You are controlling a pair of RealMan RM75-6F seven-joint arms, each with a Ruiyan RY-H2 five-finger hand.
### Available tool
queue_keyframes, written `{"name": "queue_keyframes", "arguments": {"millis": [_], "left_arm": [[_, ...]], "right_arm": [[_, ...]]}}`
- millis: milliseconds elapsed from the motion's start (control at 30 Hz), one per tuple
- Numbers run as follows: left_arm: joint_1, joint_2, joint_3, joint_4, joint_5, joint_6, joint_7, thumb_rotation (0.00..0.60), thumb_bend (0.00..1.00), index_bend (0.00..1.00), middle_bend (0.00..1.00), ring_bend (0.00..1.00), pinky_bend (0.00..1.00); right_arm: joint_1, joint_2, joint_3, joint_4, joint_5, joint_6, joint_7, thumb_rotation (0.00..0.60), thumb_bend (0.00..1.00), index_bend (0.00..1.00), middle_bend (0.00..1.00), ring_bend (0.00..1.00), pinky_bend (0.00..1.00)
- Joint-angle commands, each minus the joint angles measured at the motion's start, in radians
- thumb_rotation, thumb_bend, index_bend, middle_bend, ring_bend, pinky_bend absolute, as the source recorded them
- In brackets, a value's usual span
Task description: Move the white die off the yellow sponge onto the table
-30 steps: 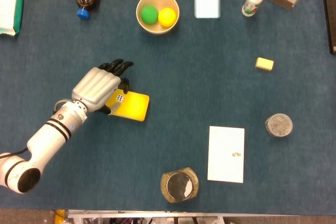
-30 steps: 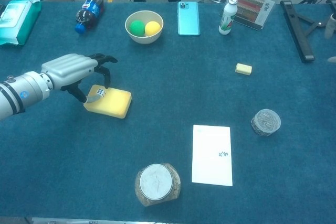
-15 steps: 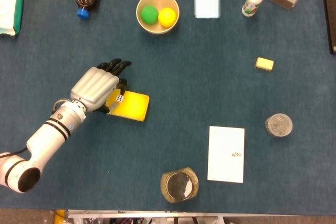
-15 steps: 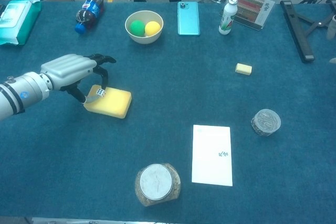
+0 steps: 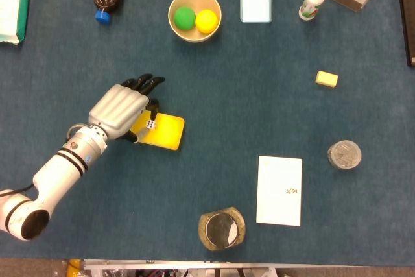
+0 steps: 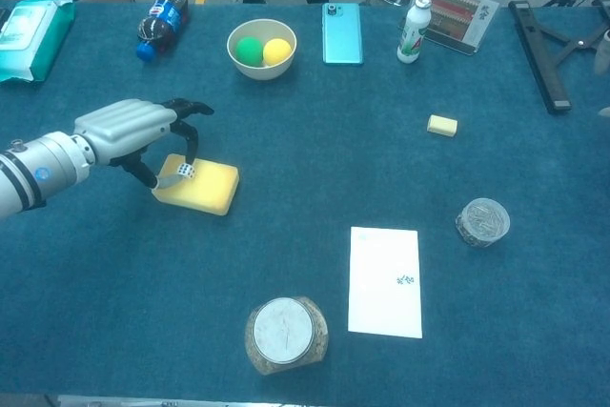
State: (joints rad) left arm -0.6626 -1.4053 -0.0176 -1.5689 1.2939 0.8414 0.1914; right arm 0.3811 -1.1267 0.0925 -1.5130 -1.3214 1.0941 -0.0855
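The left hand (image 6: pixel 129 131) arches over the far-left corner of the sponge (image 6: pixel 202 186), its fingers (image 6: pixel 191 147) curled down round the die (image 6: pixel 186 171), which sits on that corner. Thumb and a finger seem to bracket the die for a pinch, though whether they actually grip it I cannot tell. Beside the sponge lies bare blue surface (image 6: pixel 315 159), likely where the die will go. The right hand is out of sight.

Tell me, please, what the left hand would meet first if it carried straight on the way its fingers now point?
Probably the die and the sponge under it: the left hand's fingers angle down to them; the bowl lies roughly ahead, but much farther.
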Motion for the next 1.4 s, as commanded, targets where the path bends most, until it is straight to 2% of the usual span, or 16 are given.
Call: {"name": "queue_keyframes", "arguments": {"millis": [33,233,567,833,1000,1100,1233,1300,1333,1400], "left_arm": [[0.007,0.004,-0.002,-0.010,0.011,0.021,-0.009,0.600,0.34,0.55,0.06,0.01,0.17],[0.037,0.035,-0.017,-0.048,0.044,0.108,-0.031,0.600,0.34,0.56,0.06,0.01,0.17],[0.151,0.166,-0.044,-0.153,0.110,0.345,-0.106,0.600,0.34,0.56,0.07,0.01,0.17],[0.245,0.199,0.019,-0.125,0.122,0.398,-0.177,0.600,0.34,0.57,0.07,0.01,0.17],[0.287,0.177,0.022,-0.075,0.142,0.443,-0.269,0.600,0.34,0.57,0.07,0.01,0.17],[0.276,0.181,-0.017,-0.080,0.174,0.479,-0.285,0.600,0.35,0.58,0.08,0.01,0.17],[0.257,0.201,-0.121,-0.162,0.256,0.618,-0.258,0.600,0.36,0.58,0.10,0.01,0.17],[0.263,0.224,-0.127,-0.205,0.282,0.644,-0.233,0.600,0.36,0.52,0.08,0.01,0.17],[0.270,0.237,-0.116,-0.218,0.277,0.635,-0.225,0.600,0.36,0.45,0.06,0.01,0.17],[0.303,0.281,-0.059,-0.251,0.265,0.601,-0.222,0.600,0.36,0.33,0.03,0.00,0.17]], "right_arm": [[-0.002,0.002,0.000,0.000,-0.001,0.004,0.003,0.600,0.00,0.51,0.39,0.37,0.40],[-0.011,0.007,0.001,-0.003,0.000,0.018,0.009,0.600,0.00,0.51,0.39,0.37,0.40],[-0.027,0.008,0.000,-0.007,0.008,0.032,0.009,0.600,0.00,0.51,0.39,0.37,0.40],[-0.028,-0.004,-0.004,-0.003,0.016,0.024,0.002,0.600,0.00,0.51,0.39,0.37,0.40],[-0.026,-0.011,-0.006,0.004,0.016,0.015,0.006,0.600,0.00,0.51,0.39,0.37,0.40],[-0.024,-0.013,-0.006,0.007,0.018,0.008,0.007,0.600,0.00,0.51,0.39,0.37,0.40],[-0.023,-0.017,-0.007,0.009,0.016,0.004,0.011,0.600,0.00,0.51,0.39,0.37,0.40],[-0.025,-0.018,-0.007,0.011,0.016,0.005,0.016,0.600,0.00,0.51,0.39,0.37,0.40],[-0.026,-0.019,-0.008,0.014,0.016,0.006,0.020,0.600,0.00,0.51,0.39,0.37,0.40],[-0.029,-0.023,-0.011,0.025,0.014,0.003,0.030,0.600,0.00,0.51,0.39,0.37,0.40]]}}
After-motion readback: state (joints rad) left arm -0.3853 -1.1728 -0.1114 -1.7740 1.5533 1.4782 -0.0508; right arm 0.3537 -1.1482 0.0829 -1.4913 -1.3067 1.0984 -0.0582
